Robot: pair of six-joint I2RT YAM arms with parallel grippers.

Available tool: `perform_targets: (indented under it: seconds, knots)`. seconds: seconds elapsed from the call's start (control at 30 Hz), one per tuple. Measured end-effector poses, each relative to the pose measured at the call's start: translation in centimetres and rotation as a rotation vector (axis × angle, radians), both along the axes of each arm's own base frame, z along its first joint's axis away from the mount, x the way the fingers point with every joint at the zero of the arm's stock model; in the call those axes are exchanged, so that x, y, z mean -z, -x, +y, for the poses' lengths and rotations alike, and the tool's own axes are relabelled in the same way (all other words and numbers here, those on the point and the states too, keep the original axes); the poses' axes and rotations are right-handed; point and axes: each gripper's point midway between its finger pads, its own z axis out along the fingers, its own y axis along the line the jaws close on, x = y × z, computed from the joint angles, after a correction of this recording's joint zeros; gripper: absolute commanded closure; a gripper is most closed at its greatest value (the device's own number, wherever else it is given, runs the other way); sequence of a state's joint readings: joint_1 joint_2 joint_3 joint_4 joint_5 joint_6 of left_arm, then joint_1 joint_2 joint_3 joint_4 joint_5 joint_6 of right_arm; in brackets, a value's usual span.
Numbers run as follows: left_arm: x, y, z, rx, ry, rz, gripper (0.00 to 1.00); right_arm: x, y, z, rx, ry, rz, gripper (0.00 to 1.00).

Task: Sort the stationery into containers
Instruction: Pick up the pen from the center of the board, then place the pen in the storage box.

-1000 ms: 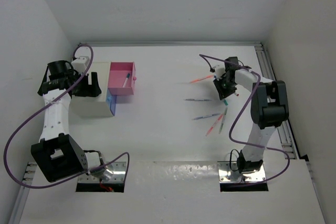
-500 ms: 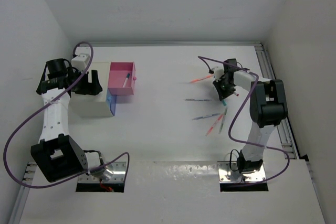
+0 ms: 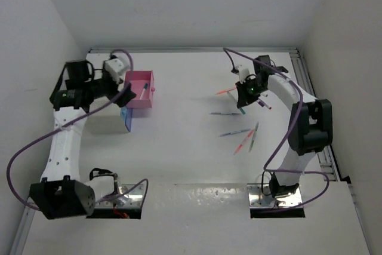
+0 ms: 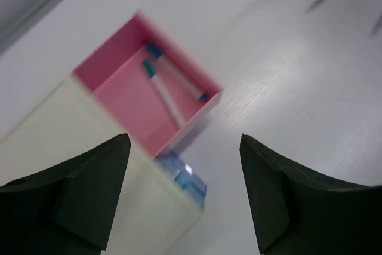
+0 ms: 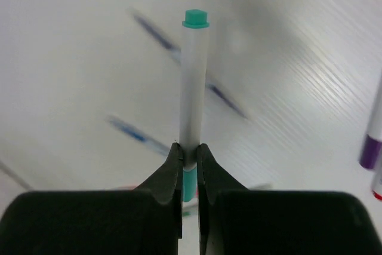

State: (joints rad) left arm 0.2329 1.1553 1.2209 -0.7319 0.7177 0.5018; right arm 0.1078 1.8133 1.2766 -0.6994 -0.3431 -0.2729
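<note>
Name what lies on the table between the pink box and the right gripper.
In the top view, mostly bare table; only a few pens lie there, just left of the right gripper, far from the pink box.

left end effector (image 4: 184, 143) spread, right (image 5: 190, 148) clamped

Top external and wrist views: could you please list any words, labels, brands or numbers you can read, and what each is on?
No text can be read in any view.
green-capped white pen in the right gripper: bare barrel, no print.
pink box and blue box: no label visible.
loose pens: too small and blurred to tell.
</note>
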Motion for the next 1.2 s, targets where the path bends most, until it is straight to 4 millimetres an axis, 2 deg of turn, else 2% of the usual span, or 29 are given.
perform_targets:
  seconds: [0.1,0.2,0.33,0.4,0.57,0.7,1.0,1.1,1.17,1.2]
  knots:
    - [-1.3,1.5,-7.6,0.289,-0.044,-0.114,0.21,-4.6,0.5,4.4,-0.081,-0.158,-0.025,1.0]
    - [-1.6,4.1,-13.2,0.524,-0.093,-0.197,0.23,-7.4,3.4,9.4,-0.187,-0.301,0.027,1.0]
    - [-0.6,6.2,-17.8,0.723,-0.189,-0.254,0.27,-8.7,8.9,14.7,-0.295,-0.445,0.209,1.0]
    - [0.5,7.0,-19.5,0.794,-0.24,-0.261,0.29,-9.0,10.1,15.7,-0.313,-0.471,0.254,1.0]
    - [3.6,9.4,-22.7,0.954,-0.378,-0.268,0.32,-10.3,12.1,17.5,-0.325,-0.549,0.349,1.0]
    - [5.2,10.8,-24.0,1.037,-0.452,-0.28,0.33,-10.6,13.1,18.3,-0.328,-0.58,0.406,1.0]
    - [6.7,11.2,-25.6,1.084,-0.556,-0.322,0.36,-10.8,14.9,19.6,-0.351,-0.607,0.487,1.0]
    - [7.4,11.2,-25.6,1.087,-0.577,-0.315,0.43,-11.2,15.2,19.9,-0.349,-0.624,0.509,1.0]
    - [7.8,11.4,-25.7,1.091,-0.586,-0.312,0.43,-11.4,15.4,20.1,-0.346,-0.63,0.523,1.0]
    - [7.9,11.4,-25.7,1.091,-0.588,-0.313,0.58,-11.6,15.5,20.2,-0.345,-0.634,0.529,1.0]
